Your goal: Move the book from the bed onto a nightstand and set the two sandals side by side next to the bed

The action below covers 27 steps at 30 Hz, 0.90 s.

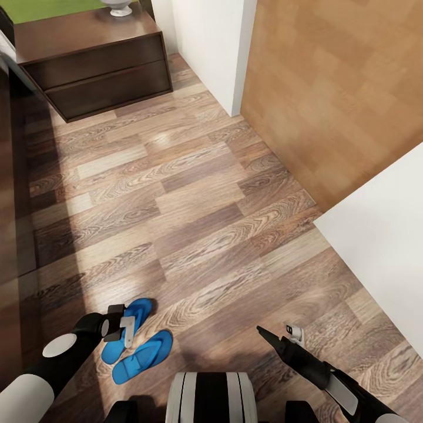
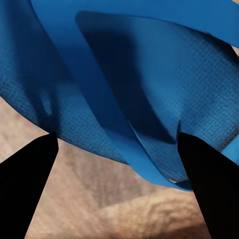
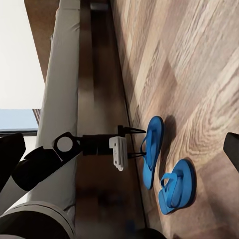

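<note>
the two blue sandals are close to the bed's dark wooden frame, the near one on the wood floor, the far one held just above it. the far sandal and the near sandal run roughly parallel, long axes slanting from the robot's left up toward its right, toes toward the open floor; they sit near each other, slightly staggered, not touching as far as can be told.

the left gripper is down at the far sandal, its jaws parted on either side of the strap; in the left wrist view the blue strap crosses between the two dark fingertips with floor showing beneath. i judge this a grasp already made, the far sandal held between the fingers.

the right gripper hovers over bare floor, well apart from the sandals; whether its jaws are parted i cannot tell. the nightstand stands at the far end.
</note>
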{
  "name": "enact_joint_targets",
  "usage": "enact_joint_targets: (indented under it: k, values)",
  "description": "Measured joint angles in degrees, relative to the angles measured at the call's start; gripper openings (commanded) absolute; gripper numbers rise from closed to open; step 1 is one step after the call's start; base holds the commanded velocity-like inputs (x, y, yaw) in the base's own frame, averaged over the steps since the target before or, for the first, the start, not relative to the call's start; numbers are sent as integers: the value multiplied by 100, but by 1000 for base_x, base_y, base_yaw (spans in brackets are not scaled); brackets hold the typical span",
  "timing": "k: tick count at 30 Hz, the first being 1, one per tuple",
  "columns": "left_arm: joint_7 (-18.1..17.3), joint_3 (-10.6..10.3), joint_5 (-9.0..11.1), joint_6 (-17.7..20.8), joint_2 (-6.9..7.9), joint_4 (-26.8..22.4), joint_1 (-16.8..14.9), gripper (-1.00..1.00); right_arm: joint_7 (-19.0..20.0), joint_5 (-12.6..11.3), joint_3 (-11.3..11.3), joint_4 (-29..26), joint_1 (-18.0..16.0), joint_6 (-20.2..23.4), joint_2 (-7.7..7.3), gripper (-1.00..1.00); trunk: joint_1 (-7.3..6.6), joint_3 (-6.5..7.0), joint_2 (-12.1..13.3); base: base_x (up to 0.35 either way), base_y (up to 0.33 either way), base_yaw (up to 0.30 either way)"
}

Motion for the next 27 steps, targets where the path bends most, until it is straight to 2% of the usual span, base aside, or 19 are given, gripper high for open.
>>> enact_joint_targets:
  k: [8,13,27]
  values:
    - [2,0,0,0,0,0,0,-100,0,-1,-3,1,1,0,0,100,0,0,0,0,0,0]
    - [11,0,0,0,0,0,0,-100,0,0,-1,3,3,1,0,100,13,-110,-7,0,0,0]
    - [5,8,-5,5,3,0,0,-100,-1,5,-3,9,2,0,0,100,13,-111,-7,0,0,0]
